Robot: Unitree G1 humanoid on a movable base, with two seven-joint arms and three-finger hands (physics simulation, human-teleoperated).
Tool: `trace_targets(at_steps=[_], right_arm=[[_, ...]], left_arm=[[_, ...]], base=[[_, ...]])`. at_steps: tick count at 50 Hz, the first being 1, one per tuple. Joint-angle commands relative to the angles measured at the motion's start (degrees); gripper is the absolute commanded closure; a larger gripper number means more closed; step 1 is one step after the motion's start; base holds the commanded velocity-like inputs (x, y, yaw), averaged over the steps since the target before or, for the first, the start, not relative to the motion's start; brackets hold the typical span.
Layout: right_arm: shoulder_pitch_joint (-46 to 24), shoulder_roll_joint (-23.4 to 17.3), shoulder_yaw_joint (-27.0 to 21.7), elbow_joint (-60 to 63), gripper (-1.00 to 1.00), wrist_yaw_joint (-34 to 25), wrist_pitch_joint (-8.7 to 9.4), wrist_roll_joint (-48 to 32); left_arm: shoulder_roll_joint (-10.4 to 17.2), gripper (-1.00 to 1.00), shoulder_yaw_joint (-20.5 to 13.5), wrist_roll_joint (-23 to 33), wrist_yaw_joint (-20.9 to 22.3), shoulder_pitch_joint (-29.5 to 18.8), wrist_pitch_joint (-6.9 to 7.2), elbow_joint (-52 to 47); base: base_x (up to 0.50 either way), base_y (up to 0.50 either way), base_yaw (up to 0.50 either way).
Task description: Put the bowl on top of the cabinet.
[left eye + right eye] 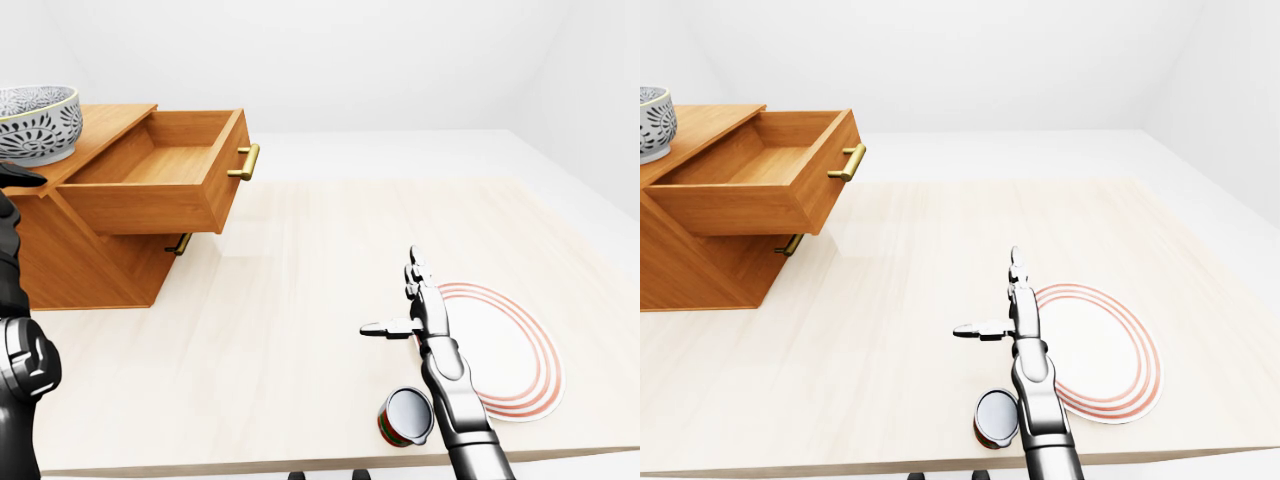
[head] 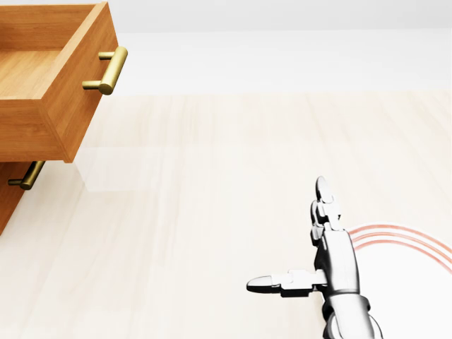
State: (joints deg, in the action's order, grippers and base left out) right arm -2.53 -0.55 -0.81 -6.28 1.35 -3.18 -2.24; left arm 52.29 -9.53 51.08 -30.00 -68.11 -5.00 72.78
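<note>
A grey-and-white patterned bowl rests on the top of the wooden cabinet at the upper left of the left-eye view. It also shows at the left edge of the right-eye view. My left arm rises dark along the left-eye view's left edge. A black part of the left hand lies just under the bowl, mostly cut off, so its fingers cannot be read. My right hand hovers over the table beside a plate, open, with thumb out and fingers straight, holding nothing.
The cabinet's top drawer stands pulled out and empty, its brass handle jutting over the table. A lower handle sits beneath it. A white plate with red rings and an upright can sit by the table's lower edge.
</note>
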Motion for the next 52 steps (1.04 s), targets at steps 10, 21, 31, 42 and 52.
trace_targets(at_steps=[10,21,31,42,52], right_arm=[[0.1,0.1,0.1,0.3,-1.00,0.1,0.18,-0.1],[0.2,0.1,0.1,0.6,-1.00,0.1,0.31,-0.1],[0.3,0.1,0.1,0.8,-1.00,0.1,0.41,-0.1],[0.5,0.0,0.0,1.6,-1.00,0.0,0.82,0.1],[0.4,-0.1,-0.2,1.1,-1.00,-0.1,0.43,0.3]], left_arm=[[-1.9,-1.00,-5.8,-14.6,0.0,15.3,0.00,-29.2],[-4.3,-1.00,-9.4,-18.9,0.0,21.4,0.00,-44.9],[-12.9,-1.00,-18.2,-29.8,12.4,36.6,0.00,-91.3],[-17.9,-1.00,-18.6,-30.3,16.3,40.5,0.00,-103.6],[-19.6,-1.00,-18.1,-29.8,17.3,41.0,0.00,-105.6]], base=[[0.00,0.00,0.00],[0.00,0.00,0.00],[0.00,0.00,0.00],[0.00,0.00,0.00],[0.00,0.00,0.00]])
